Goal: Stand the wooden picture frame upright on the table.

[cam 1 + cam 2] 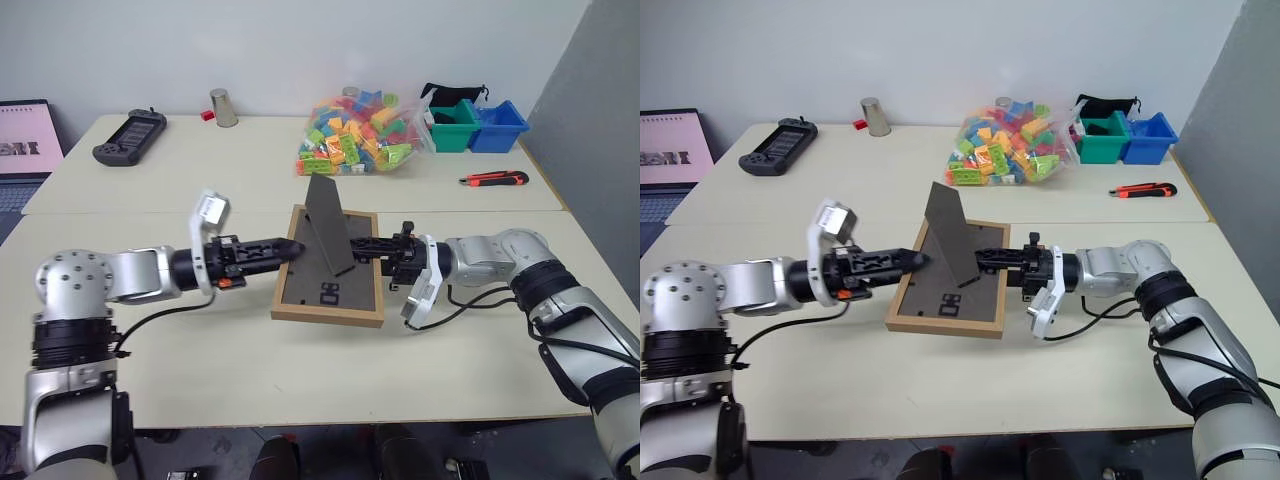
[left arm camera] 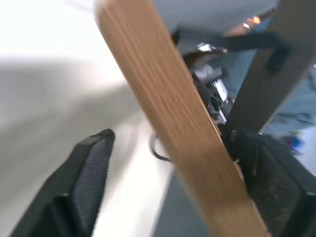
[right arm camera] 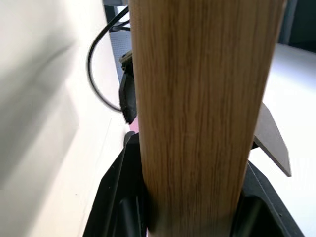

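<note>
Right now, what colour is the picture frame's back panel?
Dark grey-brown, on the wooden picture frame; clearest in the left eye view.

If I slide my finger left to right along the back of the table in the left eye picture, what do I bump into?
Black game console → metal cup → bag of colourful blocks → green bin → blue bin.

Bare table (image 1: 300,380) around wooden picture frame (image 1: 330,290)

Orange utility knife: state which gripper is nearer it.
Right. The right gripper clamps the wooden picture frame, on the orange utility knife's side; the left gripper is at the frame's opposite edge.
</note>
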Robot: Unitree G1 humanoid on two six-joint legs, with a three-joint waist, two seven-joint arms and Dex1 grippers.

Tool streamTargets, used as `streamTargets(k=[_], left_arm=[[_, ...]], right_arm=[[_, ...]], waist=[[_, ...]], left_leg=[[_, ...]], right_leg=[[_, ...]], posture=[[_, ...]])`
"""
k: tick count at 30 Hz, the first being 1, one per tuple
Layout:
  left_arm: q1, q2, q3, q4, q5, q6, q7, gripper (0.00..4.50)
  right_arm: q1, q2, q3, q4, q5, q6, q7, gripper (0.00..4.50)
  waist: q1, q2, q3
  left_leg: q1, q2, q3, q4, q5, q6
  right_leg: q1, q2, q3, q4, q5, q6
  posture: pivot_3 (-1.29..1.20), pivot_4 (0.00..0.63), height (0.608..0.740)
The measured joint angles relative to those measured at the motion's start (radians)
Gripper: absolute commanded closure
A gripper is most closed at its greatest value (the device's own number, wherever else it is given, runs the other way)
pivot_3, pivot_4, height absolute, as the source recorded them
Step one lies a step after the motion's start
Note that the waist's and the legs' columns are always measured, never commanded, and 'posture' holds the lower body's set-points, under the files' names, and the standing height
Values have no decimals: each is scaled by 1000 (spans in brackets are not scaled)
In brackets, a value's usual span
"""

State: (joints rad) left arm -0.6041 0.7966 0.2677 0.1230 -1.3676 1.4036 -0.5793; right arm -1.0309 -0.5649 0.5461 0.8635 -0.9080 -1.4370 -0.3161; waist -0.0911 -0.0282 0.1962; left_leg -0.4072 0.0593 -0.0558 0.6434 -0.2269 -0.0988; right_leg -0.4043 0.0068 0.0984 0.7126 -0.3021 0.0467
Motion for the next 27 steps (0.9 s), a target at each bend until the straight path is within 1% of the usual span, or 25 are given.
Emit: streamTargets(k=[1, 3, 4, 6, 7, 8, 9, 11, 12, 13, 15, 17, 18, 20, 21, 23, 26, 27], left_arm=[[15, 17, 16, -9, 22, -21, -5, 78], [68, 63, 69, -51, 80, -88, -15, 78], [120, 89, 118, -111, 106, -125, -17, 78], [154, 102, 157, -181, 119, -146, -18, 78], [190, 107, 177, -231, 130, -167, -18, 78], [250, 107, 190, -315, 158, -199, -15, 78], [300, 98, 189, -382, 179, -220, -7, 78], [371, 62, 180, -482, 209, -255, 11, 78], [419, 22, 184, -544, 229, -286, 44, 78], [450, -15, 179, -588, 244, -310, 68, 78], [487, -58, 158, -659, 275, -350, 109, 78], [504, -58, 143, -705, 354, -408, 139, 78], [526, -58, 114, -727, 438, -470, 157, 78], [547, -60, 83, -732, 500, -505, 168, 78], [564, -78, 59, -731, 561, -548, 183, 78], [567, -109, 29, -728, 627, -598, 205, 78], [565, -125, 26, -725, 674, -642, 217, 78], [564, -127, 26, -723, 681, -648, 216, 27]], right_arm=[[1, -3, 12, 34, 55, -9, 38, 3126], [6, 22, 39, 115, 231, -2, 161, 3126], [30, 39, 60, 125, 406, 48, 294, 3126], [69, 59, 73, 114, 592, 130, 447, 3126], [86, 77, 72, 82, 695, 203, 549, 3126], [109, 119, 52, 23, 860, 350, 706, 3126], [119, 162, 20, -11, 975, 483, 813, 3126], [115, 228, -40, -55, 1138, 705, 949, 3126], [100, 273, -96, -71, 1227, 873, 1019, 3126], [78, 309, -142, -71, 1288, 1003, 1054, 3126], [31, 359, -213, -63, 1363, 1211, 1100, 3126], [0, 401, -262, -31, 1381, 1312, 1113, 3126], [-10, 429, -293, -2, 1381, 1358, 1122, 3126], [-10, 444, -303, 22, 1379, 1379, 1122, 3126], [-8, 463, -329, 57, 1362, 1385, 1119, 3126], [6, 481, -340, 105, 1328, 1383, 1114, 3126], [29, 504, -374, 138, 1292, 1364, 1121, 3126], [29, 506, -379, 142, 1283, 1358, 1122, 2814]], waist=[[0, 0, 0], [-6, -1, 0], [-10, -2, 1], [-11, -2, 1], [-10, -2, 1], [-11, -2, 1], [-13, -2, 1], [-8, -1, 1], [-4, -1, 1], [1, -1, 1], [9, -2, 1], [16, -2, 1], [19, -2, 1], [22, -2, 1], [24, -2, 1], [27, -2, 1], [27, -2, 1], [27, -2, 1]], left_leg=[[0, 0, 0, 0, 0, 0], [0, 2, 1, 0, -1, 3], [0, 2, 1, -1, -1, 3], [0, 2, 0, 0, -2, 3], [0, 3, 0, 0, -2, 3], [0, 3, 1, 0, -2, 3], [1, 4, 2, -1, -2, 3], [1, 4, 0, 0, -2, 3], [2, 4, 0, 0, -2, 3], [1, 4, 0, 0, -2, 3], [1, 4, -1, 0, -2, 3], [1, 3, 0, 0, -2, 3], [0, 3, 1, 0, -2, 3], [-1, 2, 1, -1, -2, 3], [-2, 3, 2, -1, -2, 3], [-3, 3, 1, -1, -2, 3], [-3, 3, 2, -1, -2, 3], [-2, 3, 2, -1, -2, 3]], right_leg=[[0, 0, 0, 0, 0, 0], [0, 0, -1, -1, 0, 0], [0, 0, -1, -1, 0, 0], [1, -1, -2, 0, 0, 0], [2, -1, -2, -1, 0, 0], [2, -1, -1, -1, 0, 0], [2, -1, -1, 0, 0, 0], [2, 0, -3, 1, 0, 0], [2, 0, -3, 0, 0, 0], [2, 0, -3, 1, 0, 0], [1, 1, -3, 0, 0, 0], [1, 1, -2, 0, 0, -1], [1, 1, -2, -1, 0, -1], [0, 1, -1, -2, 0, -1], [-1, 1, -1, -3, 0, -1], [-1, 1, -2, -4, 0, -1], [-1, 1, -1, -4, 0, -1], [-1, 1, -2, -4, 0, -1]], posture=[[0, 150, 740], [0, 150, 740], [0, 150, 740], [0, 150, 740], [0, 150, 740], [0, 150, 740], [0, 150, 740], [0, 150, 740], [0, 150, 740], [0, 150, 740], [0, 150, 740], [0, 150, 740], [0, 150, 740], [0, 150, 740], [0, 150, 740], [0, 150, 740], [0, 150, 740], [0, 150, 740]])
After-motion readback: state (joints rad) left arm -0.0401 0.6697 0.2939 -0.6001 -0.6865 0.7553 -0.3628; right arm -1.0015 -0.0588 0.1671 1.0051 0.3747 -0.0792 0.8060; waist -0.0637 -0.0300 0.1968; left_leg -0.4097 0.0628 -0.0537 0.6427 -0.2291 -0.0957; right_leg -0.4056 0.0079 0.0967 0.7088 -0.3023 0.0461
